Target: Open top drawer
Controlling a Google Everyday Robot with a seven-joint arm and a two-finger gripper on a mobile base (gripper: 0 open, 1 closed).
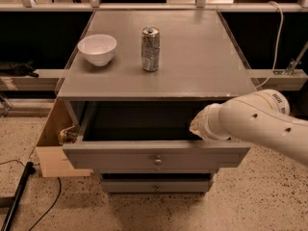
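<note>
The top drawer [120, 159] of the grey cabinet stands pulled out toward me, its dark grey interior showing. Its small round metal knob [158, 161] sits at the centre of the front. My white arm [255, 121] reaches in from the right. My gripper [195, 125] is at the arm's end, over the right front part of the open drawer and just under the cabinet top. It is mostly hidden by the wrist and the dark interior. A lower drawer [154, 185] with a like knob is shut below.
A white bowl [97, 48] and a metal can [150, 48] stand on the cabinet top [202, 66]. A cardboard box [50, 146] leans at the cabinet's left side. A black pole [17, 196] and cable lie on the speckled floor at the left.
</note>
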